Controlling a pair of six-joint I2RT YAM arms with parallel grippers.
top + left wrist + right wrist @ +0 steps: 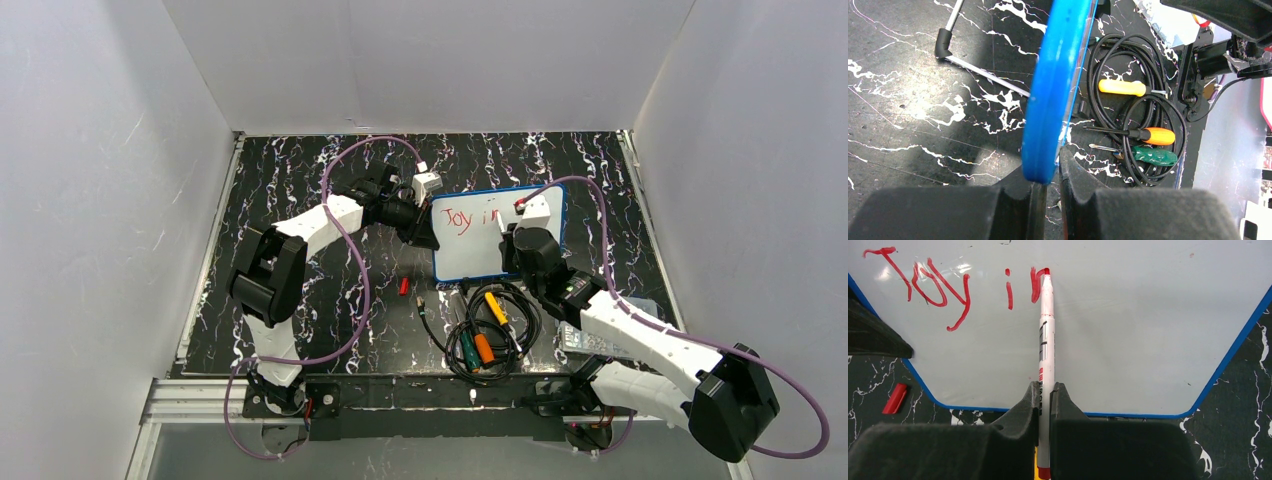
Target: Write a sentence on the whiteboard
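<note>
The whiteboard (480,255), white with a blue rim, lies tilted at the table's middle. Red lettering (472,218) on it reads "Joy in" in one line; it also shows in the right wrist view (938,290). My left gripper (431,228) is shut on the board's left rim, seen edge-on as a blue band (1058,85) between its jaws (1048,172). My right gripper (512,228) is shut on a white marker (1046,330), its red tip touching the board (1148,340) at the end of the "n". The jaws (1044,390) hold the marker's lower barrel.
A red marker cap (404,286) lies on the black marbled table left of the board (894,398). A coiled black cable with yellow, orange and green screwdrivers (485,335) lies near the front, also in the left wrist view (1138,125). A clear plastic box (590,340) sits under my right arm.
</note>
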